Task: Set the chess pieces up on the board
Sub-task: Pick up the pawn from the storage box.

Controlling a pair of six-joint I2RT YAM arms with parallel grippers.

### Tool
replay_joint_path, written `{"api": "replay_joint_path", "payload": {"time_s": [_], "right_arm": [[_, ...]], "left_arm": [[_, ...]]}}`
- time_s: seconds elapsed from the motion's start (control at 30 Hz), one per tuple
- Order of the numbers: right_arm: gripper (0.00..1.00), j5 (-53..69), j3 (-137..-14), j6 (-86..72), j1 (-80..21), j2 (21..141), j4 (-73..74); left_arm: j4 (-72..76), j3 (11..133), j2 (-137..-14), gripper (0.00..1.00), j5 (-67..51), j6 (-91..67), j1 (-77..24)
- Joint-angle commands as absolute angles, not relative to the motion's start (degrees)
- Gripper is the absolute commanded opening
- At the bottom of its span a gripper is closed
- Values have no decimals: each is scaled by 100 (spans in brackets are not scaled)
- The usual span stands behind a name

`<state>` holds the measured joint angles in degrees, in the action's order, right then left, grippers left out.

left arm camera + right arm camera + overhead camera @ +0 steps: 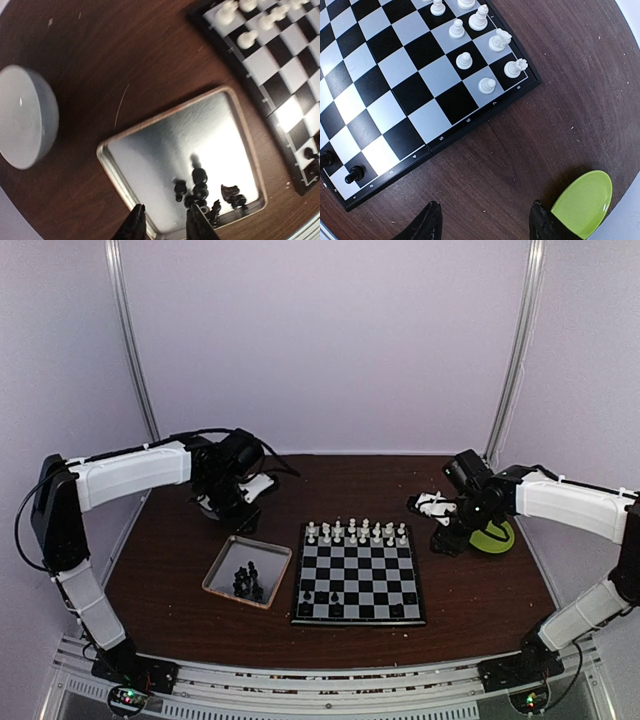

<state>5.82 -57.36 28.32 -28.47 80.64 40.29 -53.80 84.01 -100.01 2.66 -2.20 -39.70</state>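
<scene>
Left gripper (166, 211) parted, empty, over the tray (165, 145); right gripper (485, 206) likewise parted, empty, but beside the board.
Black chess pieces (200, 192) (probably light, hard, tippy): pinch one at the waist.

Tray (165, 145) shiny metal; table (125, 50) dark wood; board (410, 65) glossy.

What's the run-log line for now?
white pieces: on board | black pieces: mostly in tray | left gripper: open, by tray | right gripper: open, beside board

The left arm (130, 468) stretches inward from a raised elbow. The left gripper (167, 226) points down, jaws slightly parted, seemingly empty. The right arm (570, 502) mirrors it. The right gripper (485, 222) has its fingers spread wide, holding nothing.
</scene>
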Motion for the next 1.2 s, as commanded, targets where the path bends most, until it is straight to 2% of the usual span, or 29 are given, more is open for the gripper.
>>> {"api": "replay_joint_path", "payload": {"time_s": [0.0,0.37,0.53,0.8,1.17], "right_arm": [[59,644,-5822,2844,-2804,8125,4087],[59,626,-5816,2830,-2804,8171,4083],[59,633,-5840,2826,-2805,8226,4107],[59,615,-5836,2813,-2806,8259,4104],[59,615,-5862,2817,-2805,8345,4113]], "left_arm": [[-5060,7693,-9875,29,460,-878,-3680],[-4781,7033,-10037,32,517,-940,-3622],[-4482,6714,-9958,40,259,-1052,-3449],[-4164,6355,-10017,35,-122,-891,-3258],[-4061,6242,-10124,35,-586,-788,-3258]]}}
